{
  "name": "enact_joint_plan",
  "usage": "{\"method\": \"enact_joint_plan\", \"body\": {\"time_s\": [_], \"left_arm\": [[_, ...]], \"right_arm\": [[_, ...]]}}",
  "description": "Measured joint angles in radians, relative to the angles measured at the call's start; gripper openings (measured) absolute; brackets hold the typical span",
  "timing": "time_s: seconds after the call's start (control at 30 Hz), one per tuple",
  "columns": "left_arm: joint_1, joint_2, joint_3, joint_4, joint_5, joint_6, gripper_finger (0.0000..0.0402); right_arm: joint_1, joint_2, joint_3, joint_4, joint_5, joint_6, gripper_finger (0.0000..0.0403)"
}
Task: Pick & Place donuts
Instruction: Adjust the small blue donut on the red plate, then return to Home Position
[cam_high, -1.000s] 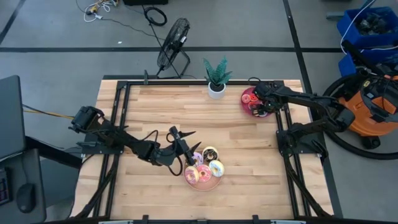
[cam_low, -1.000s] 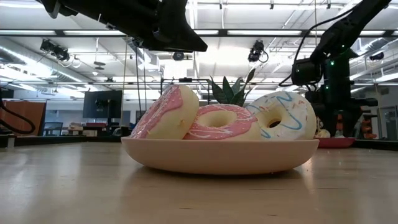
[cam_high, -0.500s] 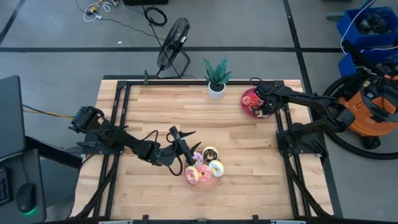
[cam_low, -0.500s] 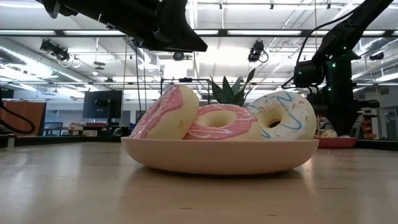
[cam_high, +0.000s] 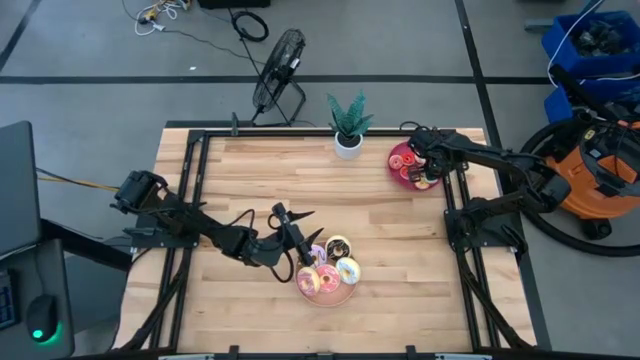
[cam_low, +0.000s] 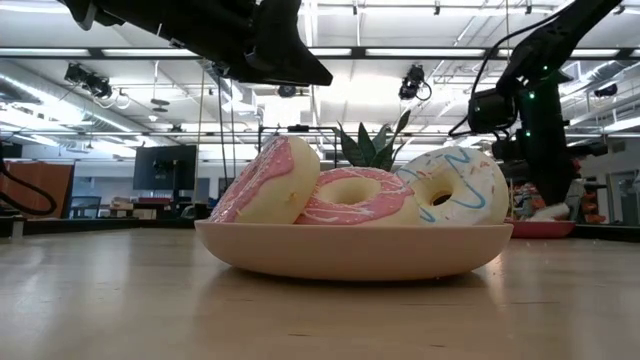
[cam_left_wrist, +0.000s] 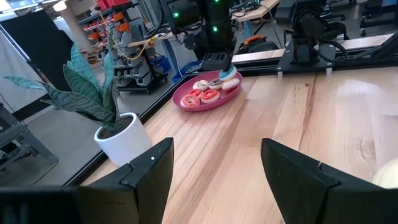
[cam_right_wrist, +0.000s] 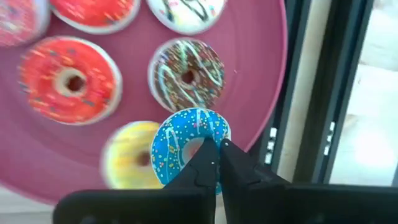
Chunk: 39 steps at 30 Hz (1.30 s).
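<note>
Right claw (cam_right_wrist: 217, 155): closed on nothing, fingertips at the blue sprinkled donut's rim, over the dark red plate (cam_high: 403, 160) at the surface's far right corner. On that plate below: chocolate donut (cam_right_wrist: 188, 76), red donut (cam_right_wrist: 68, 81), yellow donut (cam_right_wrist: 134, 158), white donut (cam_right_wrist: 186, 11) partly cut off.

Left claw (cam_left_wrist: 214, 165): open, fingers wide apart, nothing between them; poised just beside the pink plate (cam_high: 340, 297) near the surface's front edge, middle. Pink plate contents in the low view: pink-iced donut (cam_low: 268, 182) tilted on edge, pink sprinkled donut (cam_low: 355, 197) lying flat, white donut with blue stripes (cam_low: 455, 187) leaning.

Potted plant (cam_high: 348, 124): far edge, upright, beside the dark red plate.
</note>
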Motion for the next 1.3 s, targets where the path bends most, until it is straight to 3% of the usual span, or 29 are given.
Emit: {"method": "enact_joint_plan", "body": {"time_s": [0.47,0.87,1.03,1.3], "left_arm": [[0.000,0.000,0.000,-0.007,0.000,-0.006,0.0248],[0.000,0.000,0.000,-0.007,0.000,-0.007,0.0248],[0.000,0.000,0.000,-0.007,0.000,-0.007,0.0248],[0.001,0.000,0.000,-0.007,0.000,-0.007,0.0248]], "right_arm": [[-0.001,0.000,-0.027,0.039,0.108,0.026,0.0017],[-0.010,0.000,-0.095,0.086,0.121,0.032,0.0027],[-0.012,0.000,-0.085,0.084,0.137,0.006,0.0064],[-0.011,0.000,-0.037,0.014,0.147,-0.039,0.0175]]}}
